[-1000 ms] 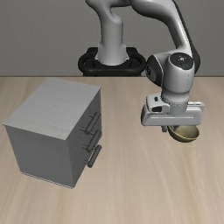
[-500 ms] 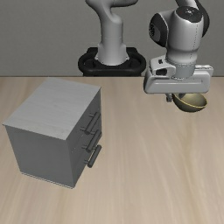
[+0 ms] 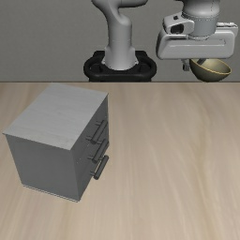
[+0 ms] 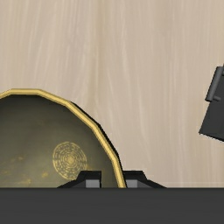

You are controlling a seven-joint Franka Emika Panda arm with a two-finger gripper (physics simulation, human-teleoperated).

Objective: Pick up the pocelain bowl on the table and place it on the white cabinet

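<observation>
The porcelain bowl [image 3: 215, 69], olive inside with a gold rim, hangs in the air high over the table at the exterior view's right. My gripper [image 3: 195, 65] is shut on the bowl's rim. In the wrist view the bowl [image 4: 44, 144] lies right at my fingertips, with its gold rim passing between the two fingers [image 4: 89, 180]. The white cabinet [image 3: 61, 136] stands on the table at the exterior view's left, well below and away from the bowl. Its flat top is bare.
The cabinet's drawer front with handles [image 3: 97, 150] faces the exterior view's right. The robot's base [image 3: 120, 66] sits at the table's far edge. A dark corner of the cabinet [image 4: 215, 105] shows in the wrist view.
My hand has risen steadily with the bowl held in it, from just above the table to well above it, drifting slightly to the exterior view's right.
</observation>
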